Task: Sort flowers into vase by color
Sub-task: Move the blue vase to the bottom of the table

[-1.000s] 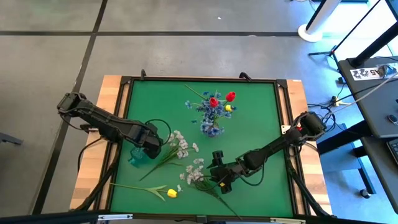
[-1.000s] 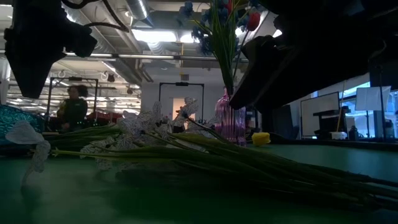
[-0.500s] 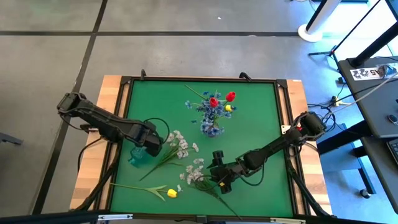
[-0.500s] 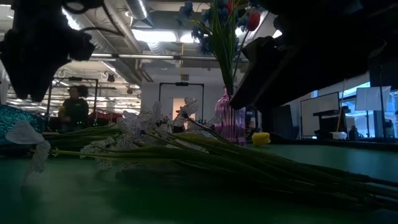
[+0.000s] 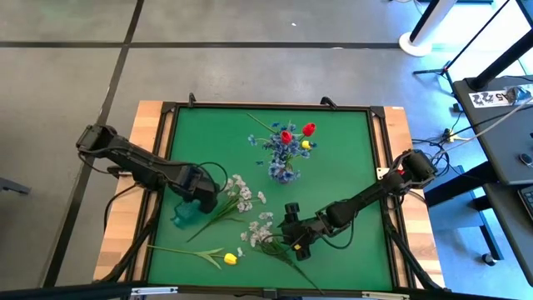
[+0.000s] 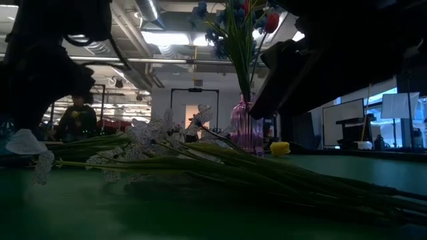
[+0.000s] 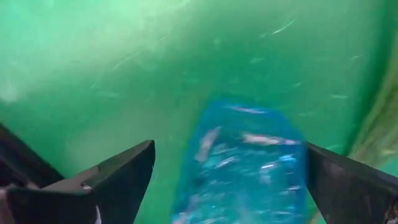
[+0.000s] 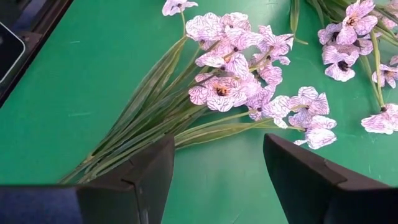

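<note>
White sprays [image 5: 241, 196] flat — red tulips [image 5: 296, 132] vased

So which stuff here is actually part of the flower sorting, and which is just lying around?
Part of the job:
- white sprays
- yellow tulip
- pink vase with blue and red flowers
- blue vase, left gripper around it
- right gripper

Lying about:
- cables

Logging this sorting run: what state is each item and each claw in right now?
Pink vase: upright, holding blue, red and yellow flowers.
Blue vase: between the open left claw's fingers, not gripped.
White sprays: lying flat on the mat.
Yellow tulip: lying flat.
Left claw: open over the blue vase.
Right claw: open above the white sprays.
</note>
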Robot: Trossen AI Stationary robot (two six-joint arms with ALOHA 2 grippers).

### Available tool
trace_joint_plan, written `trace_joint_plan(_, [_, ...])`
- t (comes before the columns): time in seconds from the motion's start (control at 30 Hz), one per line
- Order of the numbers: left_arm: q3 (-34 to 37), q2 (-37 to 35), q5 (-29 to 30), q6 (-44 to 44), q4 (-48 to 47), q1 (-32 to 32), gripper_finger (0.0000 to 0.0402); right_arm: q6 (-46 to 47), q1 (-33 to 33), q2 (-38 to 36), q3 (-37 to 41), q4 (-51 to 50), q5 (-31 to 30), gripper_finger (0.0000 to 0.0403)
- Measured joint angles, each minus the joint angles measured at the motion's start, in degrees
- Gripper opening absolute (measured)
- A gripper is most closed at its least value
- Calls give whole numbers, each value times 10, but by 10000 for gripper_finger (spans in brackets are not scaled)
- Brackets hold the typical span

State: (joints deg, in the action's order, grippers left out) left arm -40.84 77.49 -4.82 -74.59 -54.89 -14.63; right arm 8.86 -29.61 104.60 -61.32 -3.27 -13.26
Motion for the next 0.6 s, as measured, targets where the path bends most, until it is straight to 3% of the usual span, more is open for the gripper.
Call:
trace_joint_plan(0.23, [19, 0, -64, -23, -1, -10, 383, 0, 0, 0, 0, 2, 0, 246])
trace_joint_plan(0.4, [20, 0, -74, -42, 4, -29, 375, 0, 0, 0, 0, 2, 0, 246])
trace_joint_plan(0.6, [20, 0, -67, -63, 4, -46, 296, 1, 0, 0, 0, 2, -1, 246])
